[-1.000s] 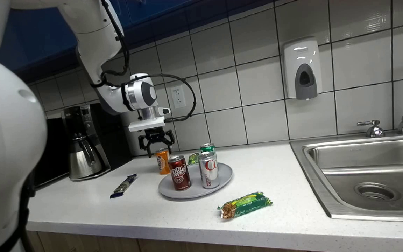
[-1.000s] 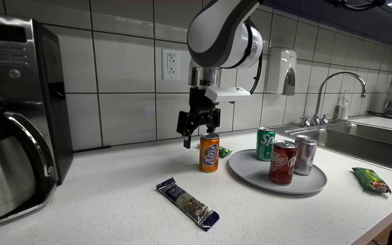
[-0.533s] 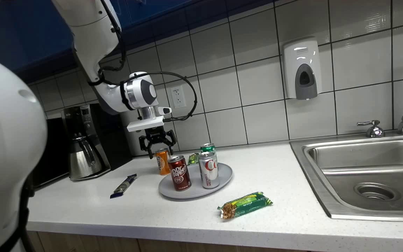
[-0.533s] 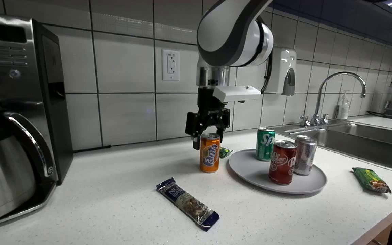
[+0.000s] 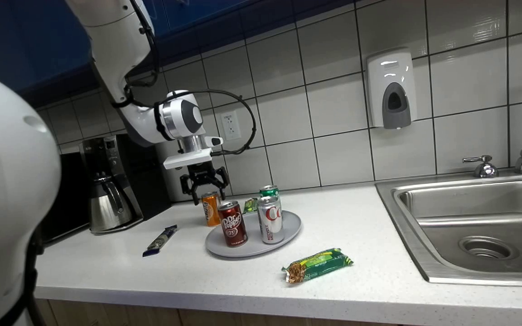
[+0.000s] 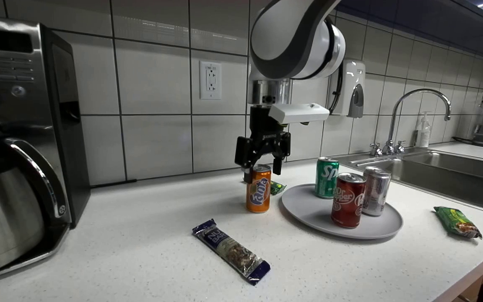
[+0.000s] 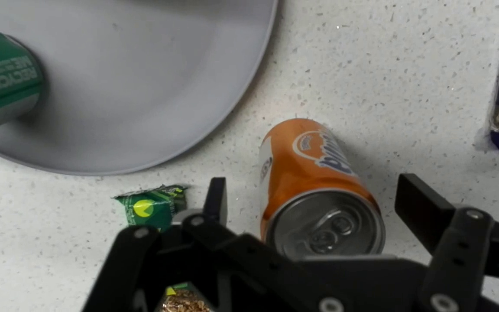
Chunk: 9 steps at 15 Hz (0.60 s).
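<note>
Kitchen counter [image 6: 141, 243], white and speckled, along a tiled wall [image 6: 153, 79], with a coffee maker [image 6: 23, 105] at one end and a steel sink [image 5: 408, 231] towards the other. Above it, a white robot arm [image 6: 271, 37] ending in a black gripper [image 7: 319, 201] pointed downward. Hangs low over the counter with jaws wide apart and nothing in its grip.

Directly beneath, between the two fingers [image 7: 422, 208]: an orange Fanta can [image 6: 259, 195]. Stands upright on the counter, with fingertips around its upper part, one on either side. In the wrist view, a gap between the can and each finger, seemingly slimmer on the side towards a nut bar [image 6: 231, 249] in a dark blue wrapper, flat on the counter and apart from the can.

Just beside the Fanta can, without contact, the rim of a round gray plate [image 6: 308, 212]. On it, three upright cans: a green Sprite can [image 6: 326, 178] nearest the wall, a dark red Dr Pepper can [image 6: 347, 201] and a silver can [image 5: 271, 222] with red lettering. Behind the Fanta can, towards the wall, a green packet [image 6: 278, 187]. Across the plate from the Fanta can, another green packet [image 5: 319, 265].
</note>
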### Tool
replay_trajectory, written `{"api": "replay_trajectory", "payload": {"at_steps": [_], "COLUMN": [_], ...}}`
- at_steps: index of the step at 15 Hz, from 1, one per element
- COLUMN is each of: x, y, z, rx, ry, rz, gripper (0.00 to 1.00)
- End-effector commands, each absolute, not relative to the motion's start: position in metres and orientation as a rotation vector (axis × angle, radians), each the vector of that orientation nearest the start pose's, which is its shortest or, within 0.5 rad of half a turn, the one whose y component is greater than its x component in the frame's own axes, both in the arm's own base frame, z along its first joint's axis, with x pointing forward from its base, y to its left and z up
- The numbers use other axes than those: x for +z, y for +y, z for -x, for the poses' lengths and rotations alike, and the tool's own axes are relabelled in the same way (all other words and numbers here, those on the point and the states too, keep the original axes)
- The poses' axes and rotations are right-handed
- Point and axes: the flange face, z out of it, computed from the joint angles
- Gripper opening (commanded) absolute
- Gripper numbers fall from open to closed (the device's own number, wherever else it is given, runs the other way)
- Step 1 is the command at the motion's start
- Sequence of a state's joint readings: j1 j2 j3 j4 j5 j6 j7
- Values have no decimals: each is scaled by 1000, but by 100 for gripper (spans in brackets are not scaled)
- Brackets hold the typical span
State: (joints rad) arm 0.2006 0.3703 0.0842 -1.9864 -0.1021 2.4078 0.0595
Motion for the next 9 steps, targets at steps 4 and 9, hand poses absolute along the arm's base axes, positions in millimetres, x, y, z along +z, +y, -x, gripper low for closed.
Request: {"api": "replay_trajectory", "payload": {"at_steps": [4,9], "x": [290,289], "y": [164,164], "z": [-591,-595], "rx": [-114,-115], "ry": [-451,-459], "rz": [3154,3150], "gripper": [100,100]}}
